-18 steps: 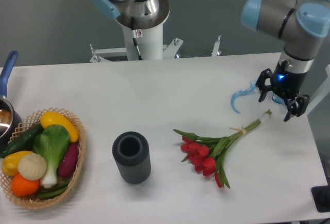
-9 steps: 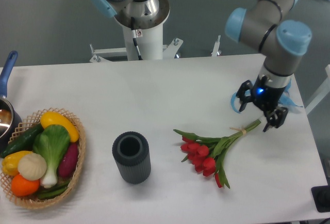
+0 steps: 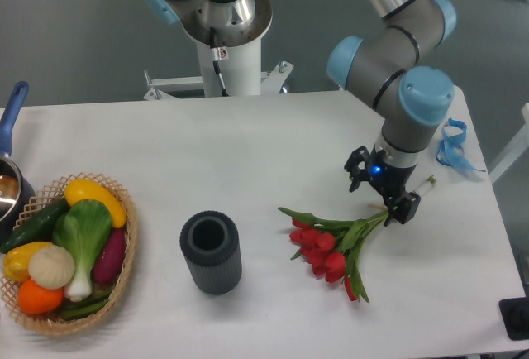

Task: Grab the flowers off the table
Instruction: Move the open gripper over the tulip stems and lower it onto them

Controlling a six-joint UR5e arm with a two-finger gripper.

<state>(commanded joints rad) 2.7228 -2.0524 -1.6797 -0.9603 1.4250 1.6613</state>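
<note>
The flowers (image 3: pixel 332 246), red tulips on green stems, lie flat on the white table (image 3: pixel 248 152) right of centre, heads toward the front and stems running up to the right. My gripper (image 3: pixel 382 186) hangs open directly over the stems where the pale band would be, its two black fingers astride them; that part of the stems is hidden beneath it. The white stem tip (image 3: pixel 425 184) sticks out to its right. Nothing is held.
A dark ribbed cylinder vase (image 3: pixel 211 252) stands left of the flowers. A wicker basket of vegetables (image 3: pixel 68 251) sits at the front left, a pot with a blue handle (image 3: pixel 11 140) behind it. A blue ribbon (image 3: pixel 450 143) lies by the right edge.
My gripper has travelled left from the table's right edge to a spot above the flower stems. The blue ribbon it was covering now shows. The flowers have not moved.
</note>
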